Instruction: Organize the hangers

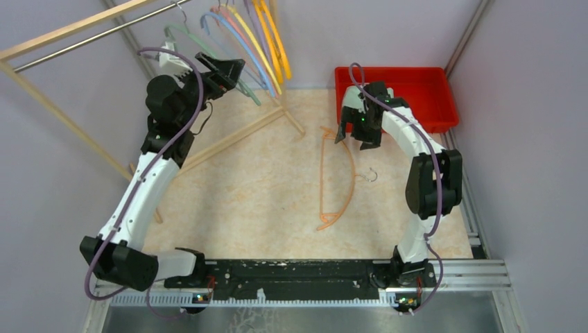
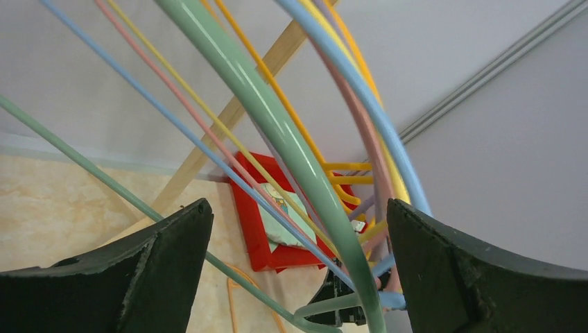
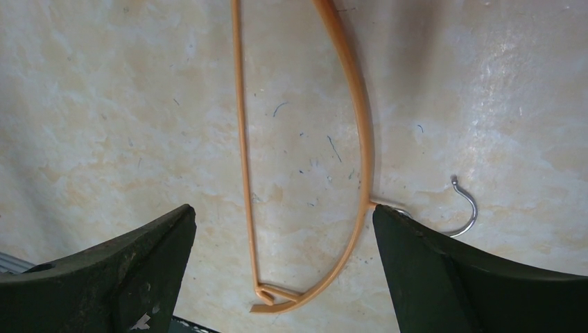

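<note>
Orange plastic hanger (image 3: 363, 139), thin and curved, lies flat on the marbled tabletop (image 1: 256, 194), away from those on the metal rail (image 1: 90, 38); the right gripper (image 3: 284, 211) hovers over it, jaws apart, presumably to collect it. The left gripper (image 2: 298, 208), jaws wide, straddles a pale green plastic hanger (image 2: 277, 125) hung there, not gripping.

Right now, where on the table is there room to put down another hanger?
The biggest bare patch lies between the wooden rack foot and the orange hanger, down to the arms' bases. A thinner strip runs between that hanger's hook and the right arm. Crowded: the back left, where hanging hangers meet the left gripper.
</note>
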Motion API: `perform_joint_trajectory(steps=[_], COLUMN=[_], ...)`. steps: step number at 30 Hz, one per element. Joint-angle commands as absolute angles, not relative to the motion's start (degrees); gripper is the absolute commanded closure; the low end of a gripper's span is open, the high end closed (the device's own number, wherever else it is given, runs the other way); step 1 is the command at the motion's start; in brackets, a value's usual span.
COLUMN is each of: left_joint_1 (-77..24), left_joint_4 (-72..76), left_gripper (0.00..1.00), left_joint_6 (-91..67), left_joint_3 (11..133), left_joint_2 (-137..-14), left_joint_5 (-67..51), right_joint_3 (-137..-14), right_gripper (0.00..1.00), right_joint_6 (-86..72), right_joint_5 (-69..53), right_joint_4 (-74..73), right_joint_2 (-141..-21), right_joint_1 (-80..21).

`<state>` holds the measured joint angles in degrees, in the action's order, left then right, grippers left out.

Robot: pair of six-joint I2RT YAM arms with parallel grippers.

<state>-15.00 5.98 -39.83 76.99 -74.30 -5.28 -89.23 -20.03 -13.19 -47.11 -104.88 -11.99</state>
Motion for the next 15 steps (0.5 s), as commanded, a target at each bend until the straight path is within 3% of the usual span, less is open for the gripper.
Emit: perform_joint_trajectory(steps=[1, 15], left_joint_1=[-14.67, -14.59], left_joint_4=[4.63, -6.06], left_gripper=[0.0, 0.0], left_joint_6=[-36.01, -30.77], left_joint_3=[77.37, 72.5], left_joint_2=[-69.33, -59.58], left_joint_5=[-6.87, -5.08], right_joint_3=[-88.68, -83.55], right_gripper=[0.01, 0.01], right_joint_6=[-19.04, -15.29], right_joint_5=[-12.91, -2.27], right_joint_4=[-45.78, -46.88], right_joint_2=[-102.91, -105.63], right_joint_1=[-12.39, -16.4])
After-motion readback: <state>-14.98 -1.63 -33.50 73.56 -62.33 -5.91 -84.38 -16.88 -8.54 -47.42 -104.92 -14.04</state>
